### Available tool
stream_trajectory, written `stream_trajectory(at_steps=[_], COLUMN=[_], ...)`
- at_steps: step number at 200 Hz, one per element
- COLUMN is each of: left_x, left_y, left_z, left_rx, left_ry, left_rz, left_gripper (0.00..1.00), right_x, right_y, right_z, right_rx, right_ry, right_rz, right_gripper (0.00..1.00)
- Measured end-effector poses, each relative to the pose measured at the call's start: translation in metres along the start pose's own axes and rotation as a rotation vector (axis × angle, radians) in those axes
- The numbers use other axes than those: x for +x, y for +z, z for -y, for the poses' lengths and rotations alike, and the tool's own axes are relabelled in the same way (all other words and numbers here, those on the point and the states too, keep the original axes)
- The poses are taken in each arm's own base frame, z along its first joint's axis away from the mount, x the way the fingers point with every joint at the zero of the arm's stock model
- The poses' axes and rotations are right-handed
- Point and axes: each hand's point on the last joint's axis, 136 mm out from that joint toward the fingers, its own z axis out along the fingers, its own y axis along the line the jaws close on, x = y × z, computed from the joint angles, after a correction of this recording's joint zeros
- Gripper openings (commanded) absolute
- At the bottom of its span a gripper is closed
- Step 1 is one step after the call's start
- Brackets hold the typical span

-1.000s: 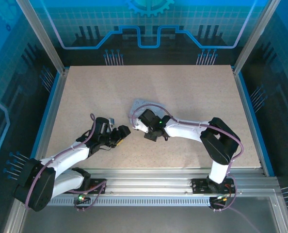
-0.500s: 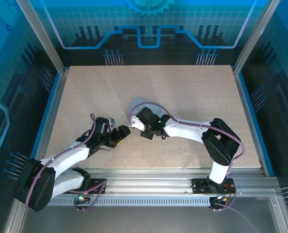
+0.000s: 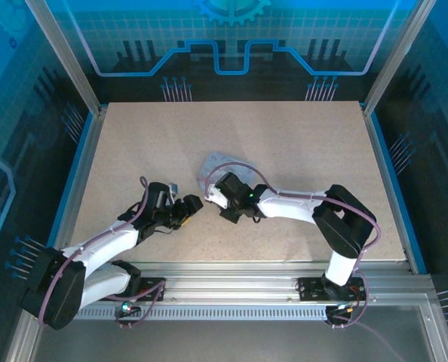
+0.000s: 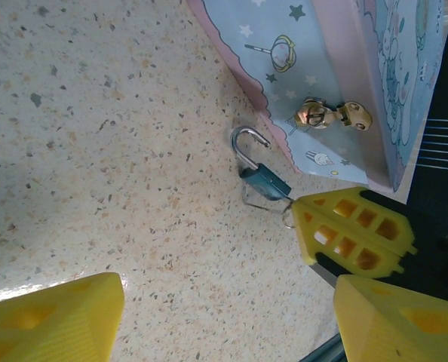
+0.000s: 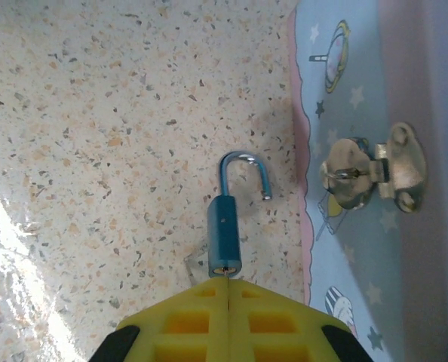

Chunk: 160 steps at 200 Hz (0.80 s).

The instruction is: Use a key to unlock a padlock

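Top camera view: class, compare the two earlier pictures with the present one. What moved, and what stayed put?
The right arm swung its shut right gripper slightly toward the far left over the box, then back to nearly where it began, tips at the padlock. Its elbow slid a little toward the near right. Nothing was visibly grabbed or released. The left arm, its open left gripper and the box stayed put.

From above and behind me, one camera looks down on the whole worktop [image 3: 133,151]. Both wrist cameras sit close, facing down, sharing the padlock [image 4: 268,181] beside the tin box [image 4: 314,45].
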Motion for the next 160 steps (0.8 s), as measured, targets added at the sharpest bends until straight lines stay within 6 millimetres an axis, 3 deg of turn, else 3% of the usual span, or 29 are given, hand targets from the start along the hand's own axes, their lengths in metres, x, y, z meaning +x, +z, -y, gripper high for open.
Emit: stream_trajectory(at_steps=[99, 160], left_x=[0.002, 0.005], left_y=[0.000, 0.005], left_z=[-0.002, -0.009], left_rx=[-0.010, -0.031], left_ry=[-0.004, -0.017], left_rz=[-0.006, -0.031], left_gripper=[0.75, 0.75], right_x=[-0.021, -0.008], right_y=[-0.061, -0.093], right_z=[0.018, 0.050], right_rx=[0.055, 0.121], right_ry=[0.098, 0.216], right_rz=[0.165, 0.216], right_gripper=[0.00, 0.00])
